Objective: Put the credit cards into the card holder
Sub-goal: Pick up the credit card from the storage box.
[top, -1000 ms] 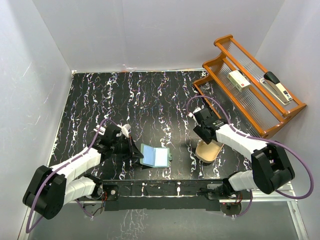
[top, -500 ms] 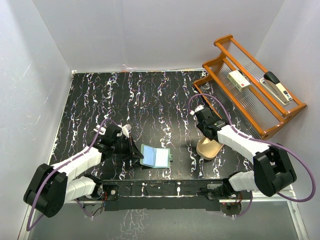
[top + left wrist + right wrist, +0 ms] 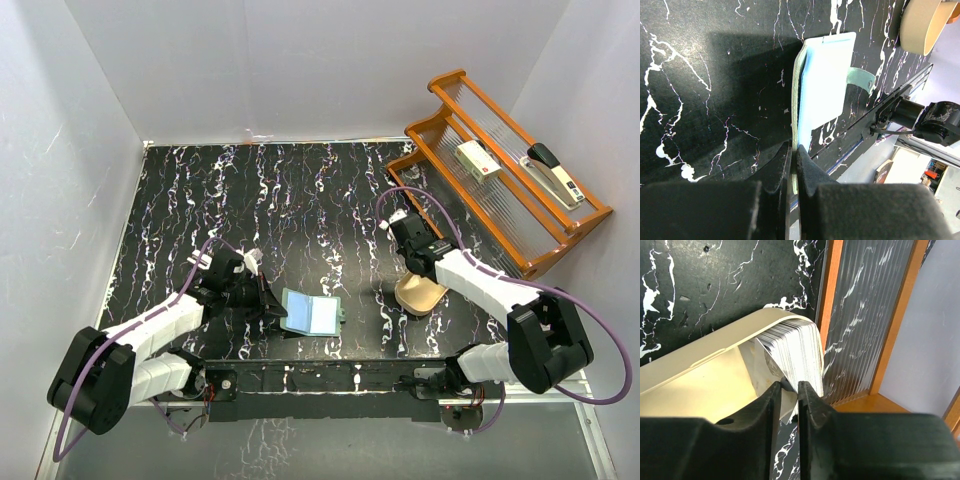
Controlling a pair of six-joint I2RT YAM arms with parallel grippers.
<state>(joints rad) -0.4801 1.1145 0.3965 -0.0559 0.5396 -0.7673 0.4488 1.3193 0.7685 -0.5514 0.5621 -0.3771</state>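
Note:
The card holder [image 3: 310, 314] is a sage-green wallet lying open near the table's front middle, its pale blue inner face up. My left gripper [image 3: 272, 305] is shut on its left edge. In the left wrist view that green edge [image 3: 796, 125] runs straight into the pinched fingertips of the left gripper [image 3: 794, 150]. A stack of credit cards [image 3: 797, 350] stands on edge, fanned, in a tan tray [image 3: 700, 385]. My right gripper [image 3: 790, 386] reaches down into the tan tray [image 3: 425, 295], its jaws drawn close on a card at the left of the stack. The right gripper [image 3: 414, 272] stands above the tray.
A wooden rack [image 3: 500, 190] stands at the back right, holding a small box [image 3: 478, 160] and a stapler [image 3: 555, 172]. Its frame [image 3: 830, 300] lies just beyond the tray. White walls enclose the black marbled table [image 3: 250, 200].
The right gripper's jaws have closed from wide to a narrow grip on a card, and it has risen a little. The left arm and wallet have not moved.

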